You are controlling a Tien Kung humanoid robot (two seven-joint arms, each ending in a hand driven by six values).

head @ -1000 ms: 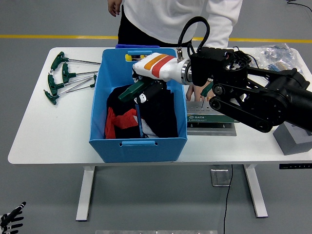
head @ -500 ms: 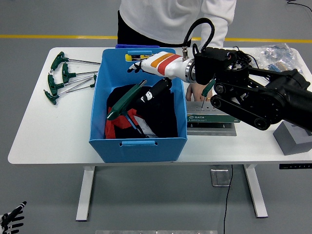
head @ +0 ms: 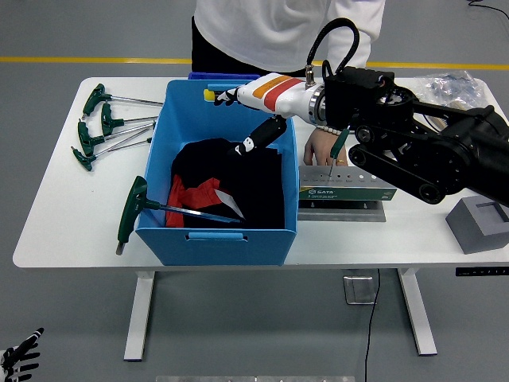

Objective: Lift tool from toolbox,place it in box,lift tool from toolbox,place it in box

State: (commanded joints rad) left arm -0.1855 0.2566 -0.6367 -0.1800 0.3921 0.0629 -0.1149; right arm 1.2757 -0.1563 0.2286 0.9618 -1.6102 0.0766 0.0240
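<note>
Across the blue box's (head: 213,245) front-left corner lies a green-handled tool (head: 132,212), well apart from the released right hand (head: 258,139).

The only readable print is the brand "SATA", in pale letters on the green front face of the toolbox (head: 343,193), just right of the frame's centre. Small marks beside that word on the same face are too fine to read. No other text, number or sign is legible.
</note>
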